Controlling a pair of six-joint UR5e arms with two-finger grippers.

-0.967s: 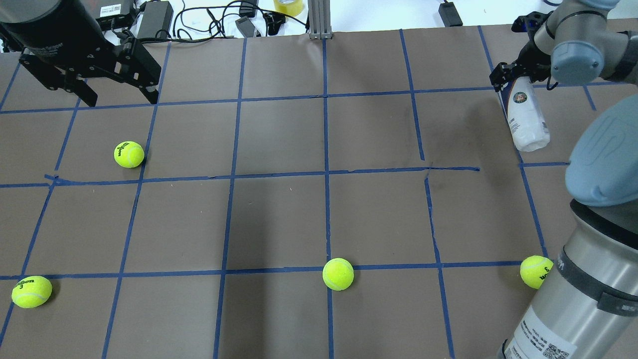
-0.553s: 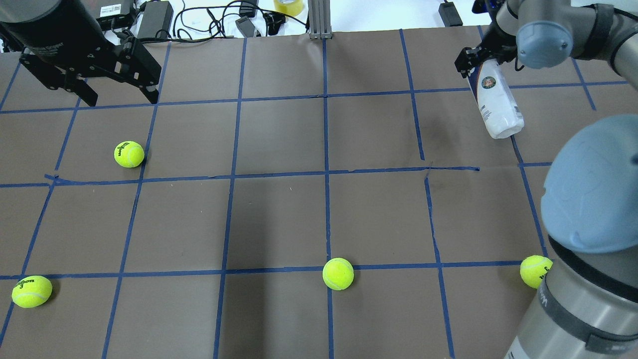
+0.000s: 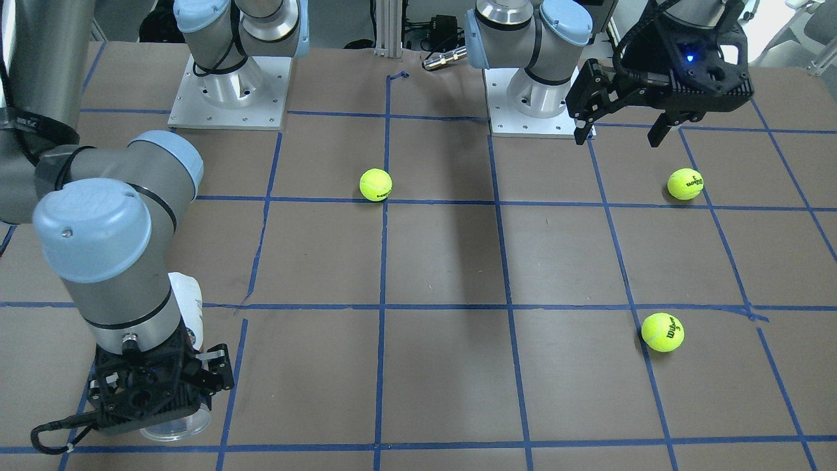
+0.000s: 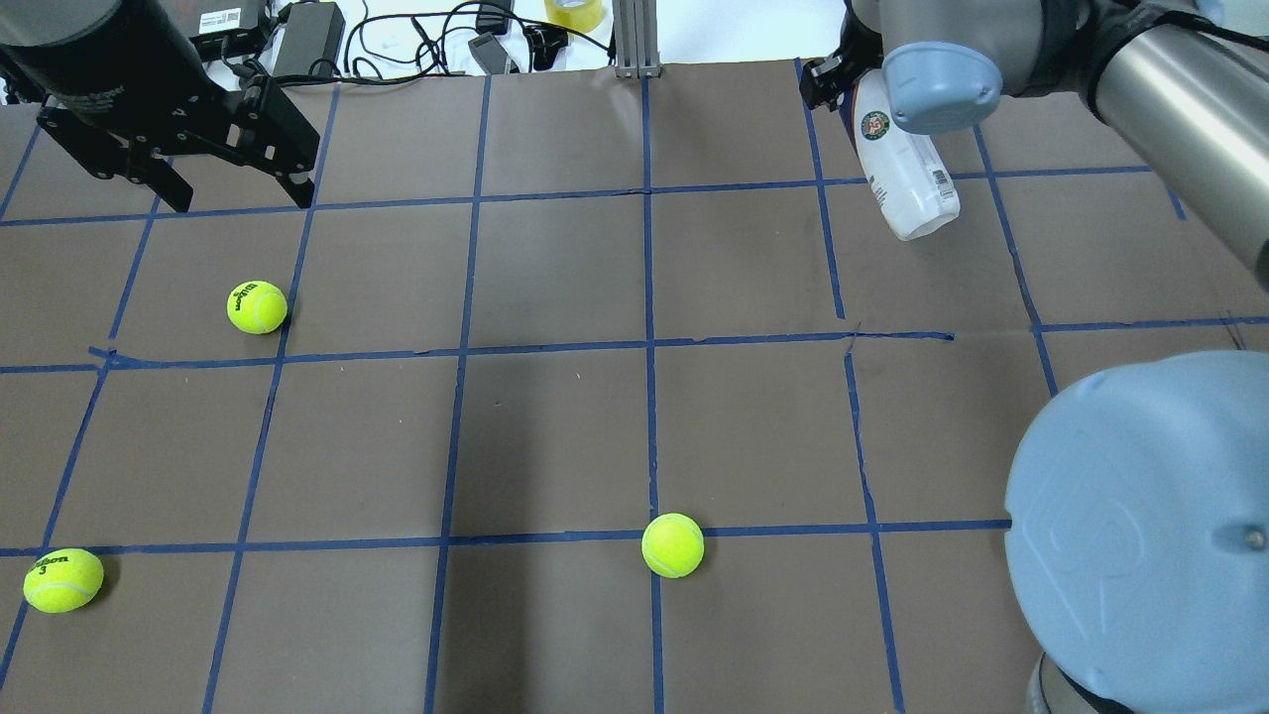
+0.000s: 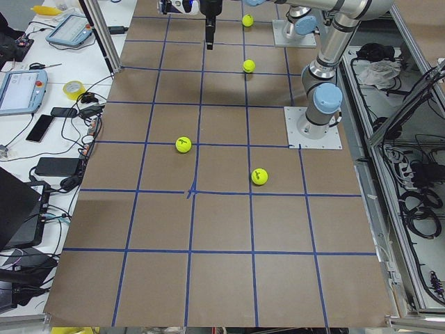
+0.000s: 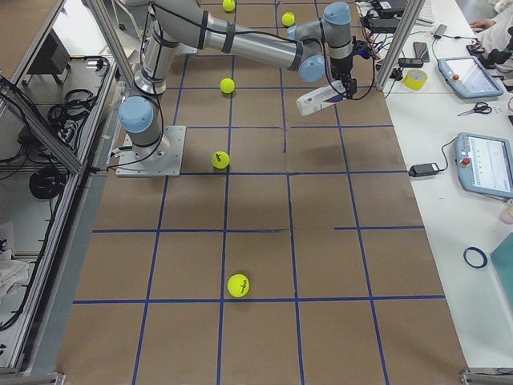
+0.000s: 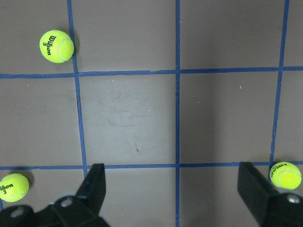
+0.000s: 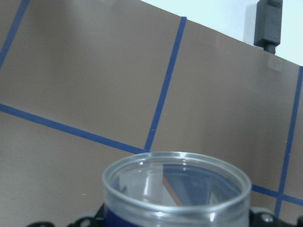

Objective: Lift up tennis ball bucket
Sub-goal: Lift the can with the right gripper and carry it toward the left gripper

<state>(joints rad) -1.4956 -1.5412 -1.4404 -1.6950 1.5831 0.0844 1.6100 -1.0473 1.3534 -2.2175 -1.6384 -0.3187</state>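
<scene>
The tennis ball bucket (image 4: 900, 169) is a slim can with a white label and a round emblem. It hangs tilted in the air above the table's far right part. My right gripper (image 3: 160, 396) is shut on its upper end. The can's white body (image 3: 187, 294) and clear open rim (image 8: 175, 187) show past the fingers. It also shows in the exterior right view (image 6: 321, 98), clear of the table. My left gripper (image 4: 238, 188) is open and empty above the far left, with its fingers (image 7: 94, 184) spread wide.
Yellow-green tennis balls lie on the brown taped table: one mid-left (image 4: 257, 306), one front left (image 4: 63, 579), one front centre (image 4: 672, 544). Cables and power bricks (image 4: 307, 35) lie beyond the far edge. My right arm's elbow (image 4: 1140, 526) covers the front right corner.
My right gripper has carried the can leftward and toward the far edge of the table. The arm's elbow now hides the front-right ball. The left arm has not moved.
</scene>
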